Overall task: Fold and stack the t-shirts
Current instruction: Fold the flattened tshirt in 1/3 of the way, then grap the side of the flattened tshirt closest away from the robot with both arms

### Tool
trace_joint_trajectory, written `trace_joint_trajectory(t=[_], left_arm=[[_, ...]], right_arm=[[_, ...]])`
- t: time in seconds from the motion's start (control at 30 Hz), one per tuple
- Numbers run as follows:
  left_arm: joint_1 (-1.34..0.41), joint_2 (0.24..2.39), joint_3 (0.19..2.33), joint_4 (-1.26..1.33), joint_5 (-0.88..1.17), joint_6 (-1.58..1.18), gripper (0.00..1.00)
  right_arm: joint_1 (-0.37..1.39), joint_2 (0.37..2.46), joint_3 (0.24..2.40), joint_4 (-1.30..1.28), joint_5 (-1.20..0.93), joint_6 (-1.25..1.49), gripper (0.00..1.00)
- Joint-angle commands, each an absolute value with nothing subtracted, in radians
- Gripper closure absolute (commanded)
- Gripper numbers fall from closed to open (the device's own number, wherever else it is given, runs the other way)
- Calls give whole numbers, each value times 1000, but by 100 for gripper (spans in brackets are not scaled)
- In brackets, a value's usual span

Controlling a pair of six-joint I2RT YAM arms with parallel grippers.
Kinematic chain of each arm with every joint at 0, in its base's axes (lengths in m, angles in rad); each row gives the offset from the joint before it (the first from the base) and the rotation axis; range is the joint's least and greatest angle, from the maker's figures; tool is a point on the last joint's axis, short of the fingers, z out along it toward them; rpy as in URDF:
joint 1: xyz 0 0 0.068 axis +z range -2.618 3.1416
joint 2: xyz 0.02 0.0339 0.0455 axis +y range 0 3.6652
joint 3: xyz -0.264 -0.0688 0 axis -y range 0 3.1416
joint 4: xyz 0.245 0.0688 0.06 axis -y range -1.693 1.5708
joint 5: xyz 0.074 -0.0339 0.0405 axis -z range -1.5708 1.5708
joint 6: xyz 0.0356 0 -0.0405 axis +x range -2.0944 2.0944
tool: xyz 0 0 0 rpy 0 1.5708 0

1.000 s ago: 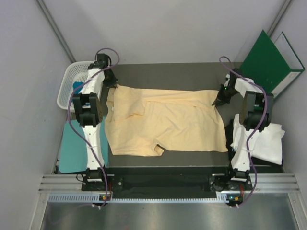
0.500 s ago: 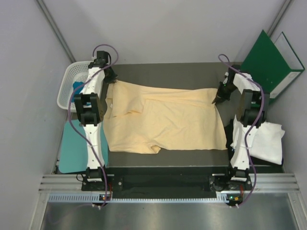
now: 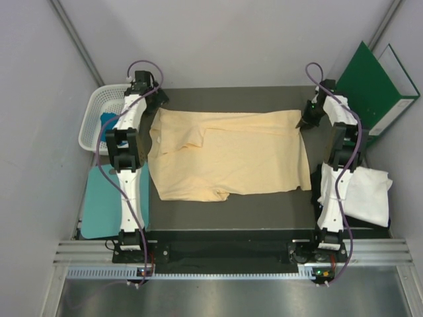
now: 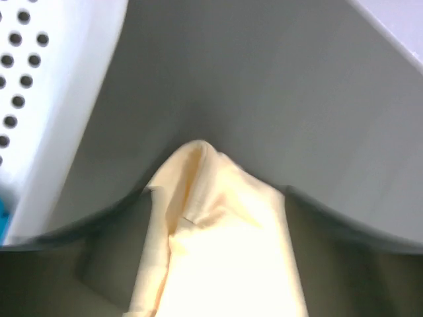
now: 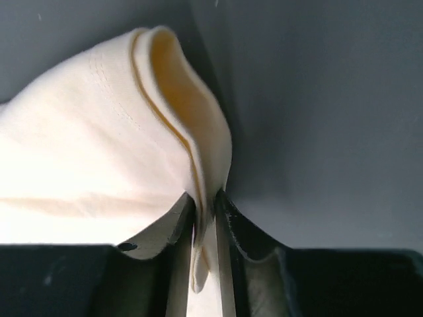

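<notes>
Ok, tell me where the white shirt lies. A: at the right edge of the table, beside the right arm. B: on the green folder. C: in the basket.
A: the white shirt lies folded flat at the right edge of the table, next to the right arm.

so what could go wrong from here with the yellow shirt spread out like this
1. The right gripper pinches the far right corner of the peach-yellow t-shirt. Pulling away before letting go would likely drag that corner and spoil the flat spread.
2. The shirt's left part lies folded over itself, so folding on top of it may trap creases.
3. The white t-shirt lies folded flat close beside the right arm, and a sweeping arm could snag it.
</notes>
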State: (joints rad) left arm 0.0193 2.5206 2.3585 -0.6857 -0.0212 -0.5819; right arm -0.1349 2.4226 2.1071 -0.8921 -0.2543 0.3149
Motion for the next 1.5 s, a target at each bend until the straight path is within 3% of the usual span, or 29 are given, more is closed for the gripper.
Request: trace_joint_trajectory(t=[0.0, 0.07, 0.1, 0.23, 0.5, 0.77, 0.97, 1.47], left_arm=[[35, 2496, 2415, -554, -11, -598, 1], [31, 2442, 2389, -552, -5, -589, 1], [29, 2415, 2367, -539, -5, -584, 1], [6, 2200, 2194, -496, 60, -539, 1], [-95, 1909, 1818, -551, 201, -486, 1], [-236, 1807, 1530, -682, 186, -423, 5], [-336, 1738, 1390, -773, 45, -370, 6], [-543, 1533, 1120, -810, 9, -359, 12]], right_arm=[[-163, 2442, 2111, -749, -155, 304, 73], [-163, 2389, 2057, -715, -149, 288, 58], [-163, 2316, 1990, -677, -131, 284, 38], [-169, 2157, 1876, -666, -103, 275, 1], [-169, 1866, 1515, -656, -167, 253, 0], [-172, 1697, 1280, -730, -262, 304, 0], [-170, 1597, 1158, -778, -363, 365, 9], [-215, 1450, 855, -788, -433, 483, 19]])
